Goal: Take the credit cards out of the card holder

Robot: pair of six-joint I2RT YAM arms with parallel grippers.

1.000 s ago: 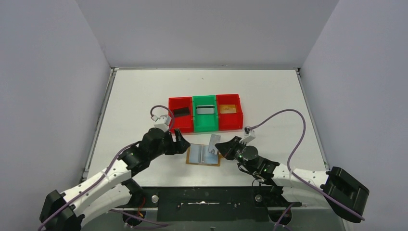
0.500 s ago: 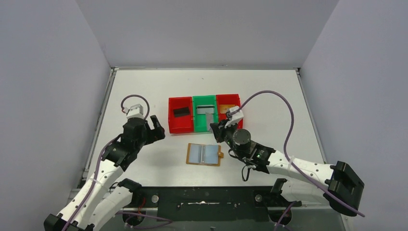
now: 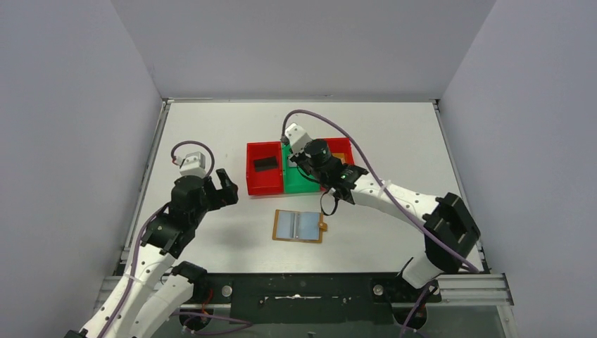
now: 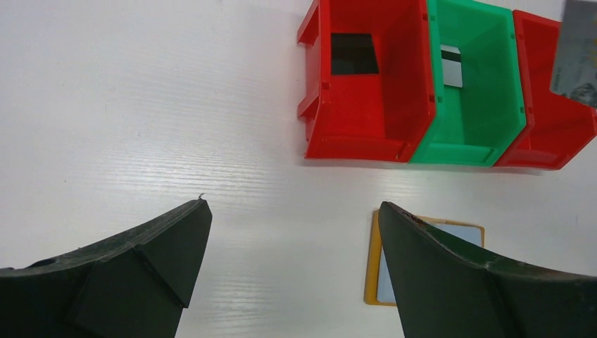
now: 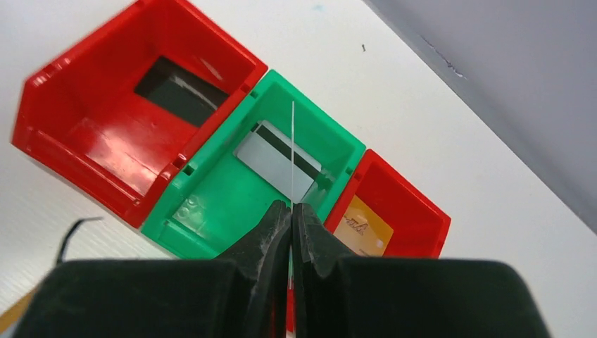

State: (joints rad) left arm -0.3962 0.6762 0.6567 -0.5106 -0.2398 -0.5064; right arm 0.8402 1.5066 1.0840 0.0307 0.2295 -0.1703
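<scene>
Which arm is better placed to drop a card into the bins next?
Right. The right gripper pinches a card edge-on over the green bin; the left gripper hangs open and empty beside the left red bin.

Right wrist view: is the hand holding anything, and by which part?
The right hand pinches a thin card by one edge, over the green bin. The left hand holds nothing.

Below right gripper (image 5: 291, 210), credit card (image 4: 577, 49) held
Green bin (image 5: 204, 204) open, grey card (image 5: 274, 158) on floor; left red bin (image 5: 91, 141), right red bin (image 5: 422, 218) flank.
</scene>
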